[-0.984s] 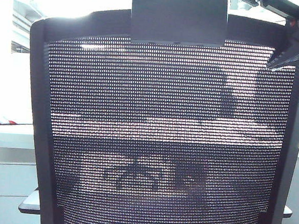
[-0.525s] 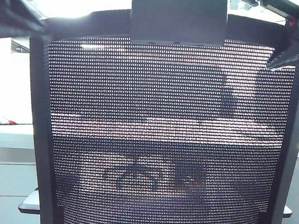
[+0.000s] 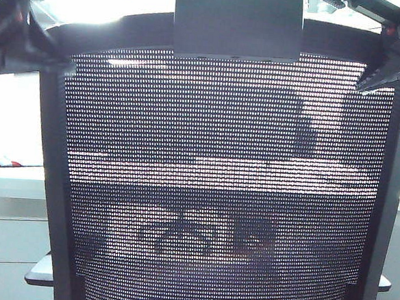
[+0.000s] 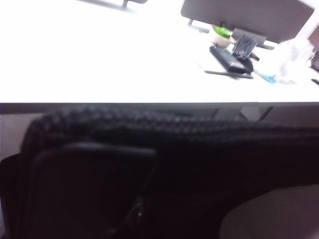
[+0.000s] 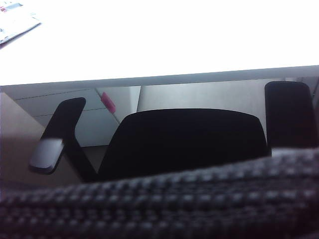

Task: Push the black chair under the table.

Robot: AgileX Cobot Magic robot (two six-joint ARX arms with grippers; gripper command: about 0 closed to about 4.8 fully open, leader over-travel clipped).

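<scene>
1. Nearest the exterior camera is the chair (image 3: 217,192): its mesh back fills almost the whole view, standing upright with the headrest bracket (image 3: 238,22) at the top middle.
2. The left gripper (image 3: 26,35) sits at the back's top left corner, against or just beside the frame; it is dark and blurred, so I cannot tell whether its fingers are spread or pressed together. The left wrist view looks over the chair's top edge (image 4: 174,132) and shows a dark finger low on the left.
3. The right gripper (image 3: 391,67) sits at the top right corner, its tip touching or nearly touching the frame. Its jaw state cannot be told either; the right wrist view shows mesh close up but no fingers.
4. Past the mesh, the right wrist view shows the seat (image 5: 184,139) and armrests (image 5: 55,139) in front of the table (image 5: 159,40), the seat not clearly under the top yet.
5. Farther on, the table carries a small cup (image 4: 221,36) and dark clutter (image 4: 234,57) on its far side.
6. Judgement: both arms are set on the top corners, so the push is starting. The next move calls for even forward pressure from both sides, to roll the chair straight without twisting.
</scene>
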